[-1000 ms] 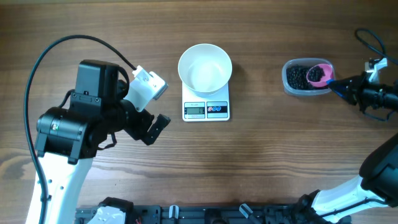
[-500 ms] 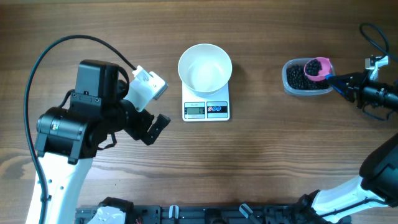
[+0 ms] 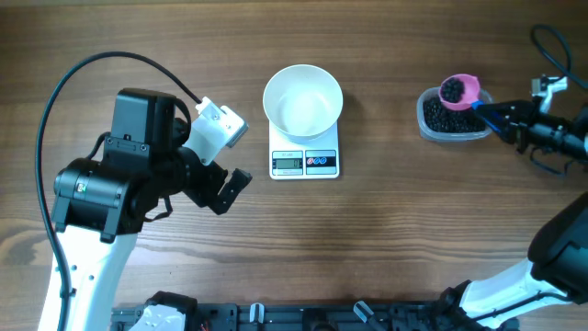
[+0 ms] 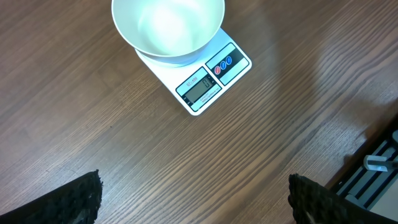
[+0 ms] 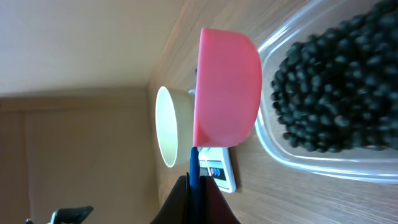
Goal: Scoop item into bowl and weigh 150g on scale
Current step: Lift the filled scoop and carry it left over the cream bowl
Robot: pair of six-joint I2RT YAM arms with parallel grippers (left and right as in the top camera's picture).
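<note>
Over the tub [image 3: 424, 119] rim, pink scoop [image 3: 469, 89] of beads [image 3: 451, 88], no longer inside.

Robot lab setup: wood-grain table [image 3: 395, 248], black mounting rail [image 3: 303, 317], cabled arm [image 3: 101, 198]

Empty white bowl [image 3: 303, 103] atop scale [image 3: 305, 163] (black beads [image 3: 445, 119] well apart)
</note>
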